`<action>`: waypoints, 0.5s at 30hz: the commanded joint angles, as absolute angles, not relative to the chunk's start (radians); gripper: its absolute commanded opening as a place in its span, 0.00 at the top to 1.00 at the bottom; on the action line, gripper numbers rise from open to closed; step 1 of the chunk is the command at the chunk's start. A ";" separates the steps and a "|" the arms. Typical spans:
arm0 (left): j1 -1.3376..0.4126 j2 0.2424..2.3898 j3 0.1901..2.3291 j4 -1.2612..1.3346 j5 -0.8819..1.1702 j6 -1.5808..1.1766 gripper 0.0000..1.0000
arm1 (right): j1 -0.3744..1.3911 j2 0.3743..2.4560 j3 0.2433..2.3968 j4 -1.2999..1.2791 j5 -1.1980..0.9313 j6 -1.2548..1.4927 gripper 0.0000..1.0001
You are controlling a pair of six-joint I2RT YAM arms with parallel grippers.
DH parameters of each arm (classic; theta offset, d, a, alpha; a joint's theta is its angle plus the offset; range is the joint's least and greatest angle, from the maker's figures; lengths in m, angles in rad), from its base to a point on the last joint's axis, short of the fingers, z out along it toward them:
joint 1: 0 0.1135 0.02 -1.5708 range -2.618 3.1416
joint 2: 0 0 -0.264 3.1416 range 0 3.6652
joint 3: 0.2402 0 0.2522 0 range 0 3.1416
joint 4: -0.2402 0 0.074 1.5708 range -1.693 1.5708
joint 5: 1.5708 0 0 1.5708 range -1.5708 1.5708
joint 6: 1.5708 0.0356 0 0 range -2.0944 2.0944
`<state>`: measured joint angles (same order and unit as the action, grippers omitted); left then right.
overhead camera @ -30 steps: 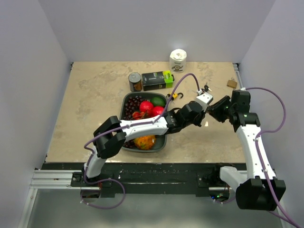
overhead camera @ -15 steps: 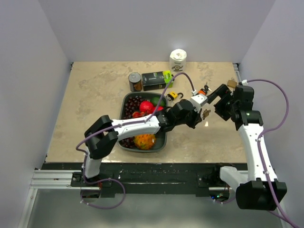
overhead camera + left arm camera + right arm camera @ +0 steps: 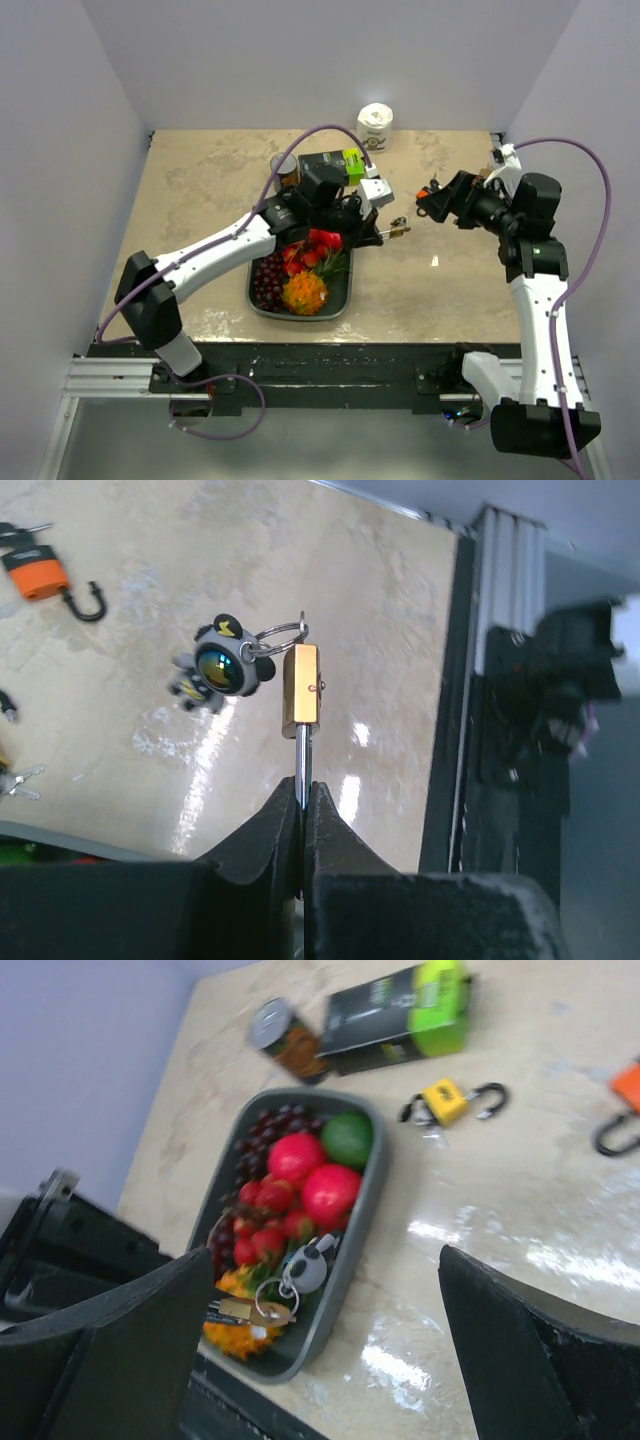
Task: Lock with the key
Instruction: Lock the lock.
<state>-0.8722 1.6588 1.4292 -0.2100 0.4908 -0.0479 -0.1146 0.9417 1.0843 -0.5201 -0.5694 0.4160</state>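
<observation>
On the tabletop sits a grey tray of fruit; well right of the tray the right hand hangs with its 2 fingers spread wide, nothing between them, while the left hand, just off the tray's right rim, is pinched tight on the blade of the key. A yellow padlock lies just beyond the tray's far right corner, an orange padlock further right, and a small round charm hangs from the key's ring.

No legible text or labels
</observation>
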 commanded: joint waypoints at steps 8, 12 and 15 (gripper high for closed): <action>-0.824 1.497 1.548 -0.817 0.810 0.609 1.00 | -0.112 1.023 1.218 -0.987 -1.216 -0.661 0.07; -0.824 1.502 1.562 -0.916 0.814 0.683 1.00 | -0.058 1.066 1.252 -1.271 -1.236 -0.966 0.09; -0.824 1.497 1.555 -0.910 0.842 0.678 1.00 | 0.018 1.060 1.232 -1.304 -1.210 -0.993 0.12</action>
